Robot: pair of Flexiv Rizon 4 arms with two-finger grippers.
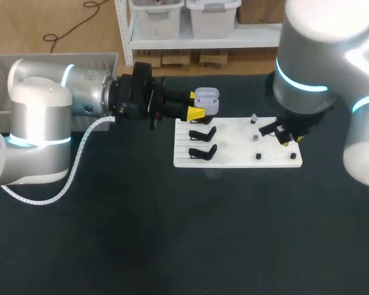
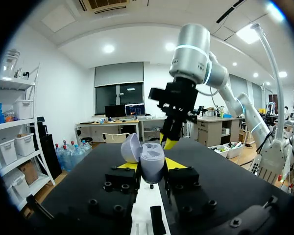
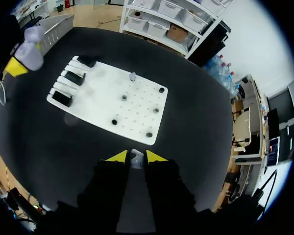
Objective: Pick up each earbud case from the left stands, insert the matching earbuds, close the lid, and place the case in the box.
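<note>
Left tool (image 1: 197, 104) level, right tool (image 3: 136, 157) downward (both closed).

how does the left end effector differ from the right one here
The left end effector lies level, shut on an open lilac case; the right end effector points down, shut on a small earbud. The left is at the stand end of the board, the right at its peg end. Both have yellow tips.
</note>
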